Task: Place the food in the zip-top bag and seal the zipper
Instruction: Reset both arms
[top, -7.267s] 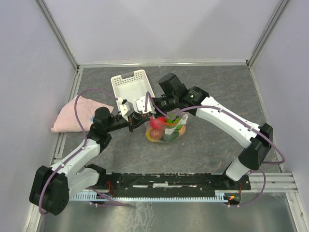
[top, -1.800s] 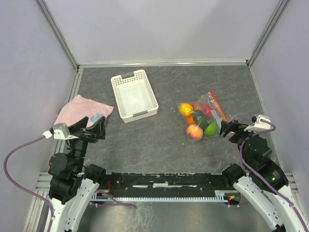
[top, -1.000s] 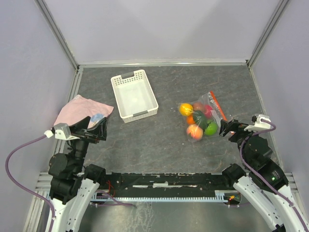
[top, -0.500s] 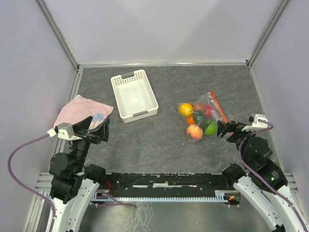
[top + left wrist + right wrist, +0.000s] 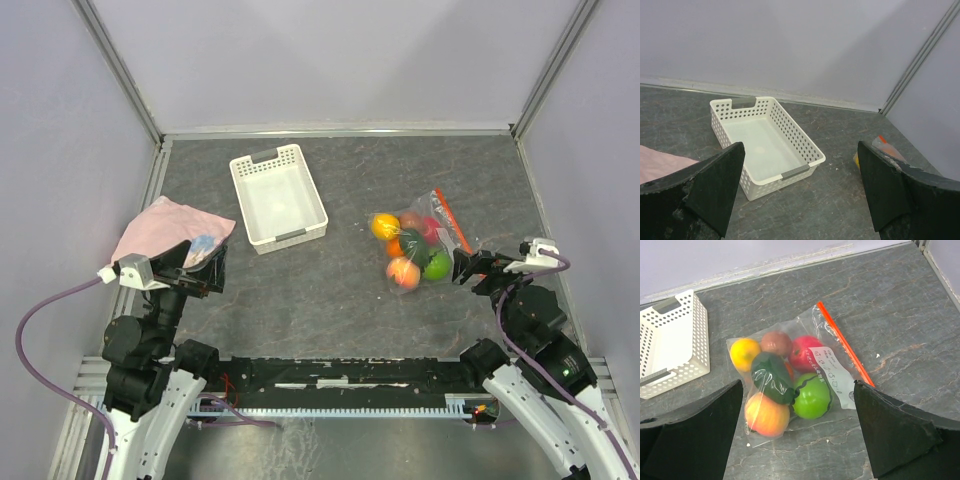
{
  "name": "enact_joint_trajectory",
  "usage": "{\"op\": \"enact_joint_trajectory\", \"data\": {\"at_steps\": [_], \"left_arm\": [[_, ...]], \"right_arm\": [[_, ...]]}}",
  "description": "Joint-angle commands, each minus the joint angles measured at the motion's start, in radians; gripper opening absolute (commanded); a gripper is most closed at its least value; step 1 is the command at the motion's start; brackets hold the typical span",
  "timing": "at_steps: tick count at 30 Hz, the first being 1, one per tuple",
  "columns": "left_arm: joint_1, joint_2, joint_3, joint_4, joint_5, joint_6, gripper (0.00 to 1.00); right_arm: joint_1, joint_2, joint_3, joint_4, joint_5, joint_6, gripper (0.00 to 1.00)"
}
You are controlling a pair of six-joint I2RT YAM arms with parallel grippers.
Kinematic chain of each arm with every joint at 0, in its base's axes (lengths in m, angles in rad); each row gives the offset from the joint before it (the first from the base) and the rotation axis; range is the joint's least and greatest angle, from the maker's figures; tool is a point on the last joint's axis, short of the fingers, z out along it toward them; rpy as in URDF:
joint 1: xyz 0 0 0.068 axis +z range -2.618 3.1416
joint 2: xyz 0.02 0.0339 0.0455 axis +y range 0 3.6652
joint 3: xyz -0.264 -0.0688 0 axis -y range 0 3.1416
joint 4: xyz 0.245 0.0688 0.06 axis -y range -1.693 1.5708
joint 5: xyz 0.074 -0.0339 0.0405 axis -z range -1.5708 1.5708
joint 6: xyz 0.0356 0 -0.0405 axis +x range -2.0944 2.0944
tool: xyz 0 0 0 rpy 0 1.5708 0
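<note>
The clear zip-top bag (image 5: 440,240) lies flat on the table's right half, with the food (image 5: 404,271) inside it. In the right wrist view the bag (image 5: 832,372) holds yellow (image 5: 744,353), brownish (image 5: 776,342), red-pink (image 5: 805,351), dark green (image 5: 771,377), bright green (image 5: 812,396) and peach (image 5: 766,415) pieces. Its orange-red zipper (image 5: 845,344) runs straight along the right edge, no gap showing. My right gripper (image 5: 466,270) (image 5: 797,425) hangs open just right of the bag, touching nothing. My left gripper (image 5: 212,268) (image 5: 799,185) is open and empty at the near left, far from the bag (image 5: 885,146).
A white perforated basket (image 5: 241,200) (image 5: 800,145) (image 5: 685,372) stands empty at the back left of centre. A pink cloth (image 5: 160,228) (image 5: 660,160) lies crumpled by the left wall, just beyond my left gripper. Grey walls close in three sides.
Seconds ago both grippers were at the bag beside the basket; both arms have since drawn back and the filled bag lies to the right. Over the last second they only shift slightly.
</note>
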Motion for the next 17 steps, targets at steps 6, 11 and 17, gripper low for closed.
{"op": "enact_joint_trajectory", "data": {"at_steps": [6, 11, 17], "left_arm": [[0.007, 0.015, 0.004, 0.037, -0.021, 0.030, 1.00], [0.007, 0.021, 0.004, 0.037, -0.018, 0.029, 1.00], [0.007, 0.023, 0.005, 0.036, -0.017, 0.030, 0.99]], "right_arm": [[-0.002, 0.017, 0.016, 0.024, 0.030, 0.007, 0.99], [-0.003, 0.021, 0.015, 0.027, 0.026, 0.004, 0.99], [-0.002, 0.036, 0.019, 0.034, 0.002, -0.010, 0.99]]}}
